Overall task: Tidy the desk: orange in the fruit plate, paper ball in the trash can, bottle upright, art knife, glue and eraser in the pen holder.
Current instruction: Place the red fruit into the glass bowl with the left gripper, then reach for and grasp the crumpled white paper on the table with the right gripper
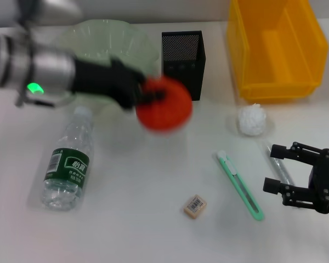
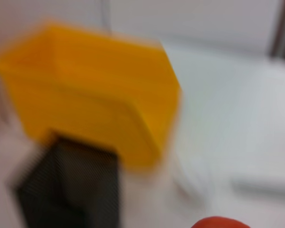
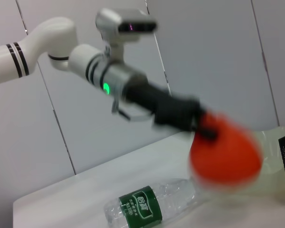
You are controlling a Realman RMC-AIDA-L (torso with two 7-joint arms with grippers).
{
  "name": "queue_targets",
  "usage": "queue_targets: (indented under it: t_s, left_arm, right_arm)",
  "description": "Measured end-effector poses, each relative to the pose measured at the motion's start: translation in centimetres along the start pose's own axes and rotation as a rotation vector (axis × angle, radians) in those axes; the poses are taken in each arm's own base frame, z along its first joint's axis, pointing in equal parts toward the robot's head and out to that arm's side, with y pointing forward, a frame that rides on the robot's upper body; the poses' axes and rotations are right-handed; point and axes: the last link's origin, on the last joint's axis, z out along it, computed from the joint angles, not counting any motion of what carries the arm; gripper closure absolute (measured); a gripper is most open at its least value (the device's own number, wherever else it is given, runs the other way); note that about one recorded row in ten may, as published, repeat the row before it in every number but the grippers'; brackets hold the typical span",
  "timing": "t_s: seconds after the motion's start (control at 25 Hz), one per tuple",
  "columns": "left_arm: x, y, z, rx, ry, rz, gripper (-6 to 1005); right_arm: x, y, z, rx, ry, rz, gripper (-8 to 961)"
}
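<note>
1. Head view, lower edge first: the eraser (image 1: 195, 206) lies on the white table (image 1: 126, 230) at lower centre, with the green art knife (image 1: 239, 185) just right of it.
2. At lower right the right tool (image 1: 273, 167) hovers with its fingers spread open and empty, over a clear glue stick (image 1: 279, 166) lying on the table.
3. At lower left the bottle (image 1: 69, 163) lies on its side, cap toward the top of the frame.
4. Mid-frame, right of centre, sits the white paper ball (image 1: 252, 120).
5. Centre frame, the left tool (image 1: 145, 98) is closed on the orange (image 1: 165, 105), held above the table.
6. Behind it stand the black mesh pen holder (image 1: 183, 61) at top centre, the pale green fruit plate (image 1: 107, 41) at upper left, and the yellow trash can (image 1: 277, 46) at upper right.
</note>
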Motion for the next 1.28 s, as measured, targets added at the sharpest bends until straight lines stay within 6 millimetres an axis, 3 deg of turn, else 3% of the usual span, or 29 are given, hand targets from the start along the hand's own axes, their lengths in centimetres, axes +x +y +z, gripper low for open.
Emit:
queue_targets:
  t_s: [0.08, 0.2, 0.4, 0.64, 0.76, 0.88, 1.08, 1.16, 1.28]
  left_arm:
    - [0.5, -2.0, -2.5, 0.086, 0.139, -0.077, 714]
    - [0.3, -4.4, -4.1, 0.195, 0.208, -0.16, 739]
    - [-1.2, -7.3, -4.2, 0.374, 0.234, -0.281, 783]
    - [-2.7, -8.1, -3.3, 0.411, 0.276, -0.414, 638]
    - [-3.1, -7.6, -3.7, 0.375, 0.324, -0.43, 566]
    - [-3.4, -5.7, -4.9, 0.257, 0.387, -0.384, 484]
    - [-5.0, -0.6, -7.2, -0.016, 0.419, -0.149, 315]
    - [-6.1, 0.8, -7.6, -0.083, 0.393, -0.094, 181]
    - [-8.0, 2.4, -7.6, -0.14, 0.352, -0.046, 184]
  right_arm:
    - [0.0, 0.0, 0.0, 0.0, 0.0, 0.001, 163]
    - [0.0, 0.0, 0.0, -0.001, 0.0, 0.0, 163]
    - [-0.1, 0.0, 0.2, -0.006, -0.002, -0.002, 163]
    - [-0.4, -0.2, 0.5, -0.014, -0.003, 0.023, 163]
    - [-1.2, -0.6, 0.3, -0.02, 0.007, 0.052, 168]
    - [-3.2, -1.4, -0.4, -0.024, 0.042, 0.069, 172]
    - [-9.1, -2.2, -1.7, -0.002, 0.176, 0.112, 180]
    - [-11.7, -2.5, -1.7, 0.017, 0.289, 0.126, 183]
    - [-14.6, -3.5, -0.9, 0.126, 0.547, 0.174, 187]
